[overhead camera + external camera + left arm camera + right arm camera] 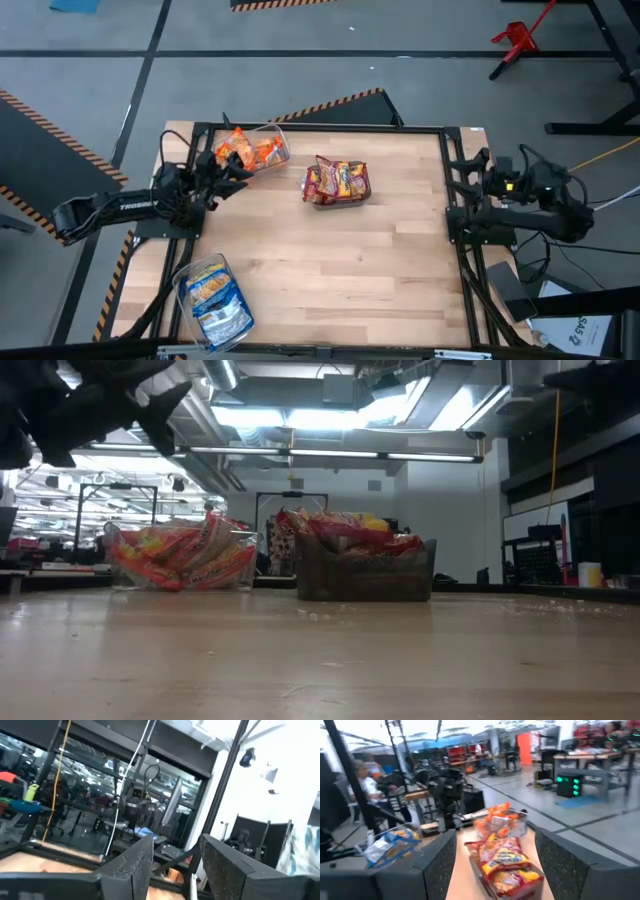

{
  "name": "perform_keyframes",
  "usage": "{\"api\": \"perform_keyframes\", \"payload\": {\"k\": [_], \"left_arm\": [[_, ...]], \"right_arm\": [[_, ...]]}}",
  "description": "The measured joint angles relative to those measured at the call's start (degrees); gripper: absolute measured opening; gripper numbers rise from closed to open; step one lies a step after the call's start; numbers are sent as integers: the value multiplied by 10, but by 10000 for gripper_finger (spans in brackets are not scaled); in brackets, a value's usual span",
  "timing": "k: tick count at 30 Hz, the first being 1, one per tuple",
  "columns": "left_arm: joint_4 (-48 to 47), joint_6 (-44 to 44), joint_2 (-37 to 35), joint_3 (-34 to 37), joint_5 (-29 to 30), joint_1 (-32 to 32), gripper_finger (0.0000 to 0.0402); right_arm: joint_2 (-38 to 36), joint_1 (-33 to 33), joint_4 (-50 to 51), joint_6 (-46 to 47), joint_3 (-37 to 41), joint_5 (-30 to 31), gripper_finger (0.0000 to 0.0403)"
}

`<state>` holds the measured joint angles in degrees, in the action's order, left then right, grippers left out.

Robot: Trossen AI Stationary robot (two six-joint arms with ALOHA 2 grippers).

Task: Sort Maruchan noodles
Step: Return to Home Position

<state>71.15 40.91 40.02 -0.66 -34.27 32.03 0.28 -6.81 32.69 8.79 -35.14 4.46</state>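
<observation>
The Maruchan noodles sit sorted in three bins. Orange packets (250,150) fill the far-left bin, red packets (337,182) the bin at the table's middle, and blue-and-white packets (213,300) the bin at the near left corner. My left gripper (228,172) hangs open in the air just near of the orange bin and touches nothing; it shows raised in the low view (100,405), and its wrist view (175,865) looks up into the room. My right gripper (495,865) is open and empty at the table's right edge (468,180), facing the red packets (505,860).
The black frame rails (455,200) run along the table's edges. Bare wood (340,270) lies between the bins and toward the right. Crumbs (540,605) lie on the tabletop. A person (367,785) stands in the room beyond the table's left side.
</observation>
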Motion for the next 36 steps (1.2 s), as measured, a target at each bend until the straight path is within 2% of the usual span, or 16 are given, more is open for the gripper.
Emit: {"api": "perform_keyframes", "payload": {"k": [3, 5, 9, 14, 21, 24, 29, 31, 33, 36], "left_arm": [[-5, 8, -4, 1, -8, 0, 158], [1, 8, -4, 2, -6, -2, 158], [-6, -6, -3, 2, 1, -7, 158], [-17, -21, -3, 2, 1, -15, 158], [-52, -37, -3, 2, 19, -32, 158], [-60, -47, -3, 2, 26, -42, 158], [-79, -81, 2, 2, 70, -78, 158], [-89, -66, 5, 2, 86, -90, 158], [-63, -17, 0, 2, 67, -85, 158], [28, 44, -47, -8, -1, -57, 158]], "right_arm": [[1, 0, 23, 19, 2, 14, 253], [4, 0, -10, 26, 7, 13, 253], [2, 0, -10, 53, 55, 5, 253], [1, 0, -140, 93, 176, -35, 253], [1, -5, -387, 137, 338, -67, 253], [3, -20, -376, 159, 346, -90, 253], [5, -44, -376, 164, 346, -127, 253], [6, -55, -365, 168, 346, -151, 253], [6, -67, -359, 181, 346, -174, 253], [6, -86, -363, 196, 346, -207, 253]]}}
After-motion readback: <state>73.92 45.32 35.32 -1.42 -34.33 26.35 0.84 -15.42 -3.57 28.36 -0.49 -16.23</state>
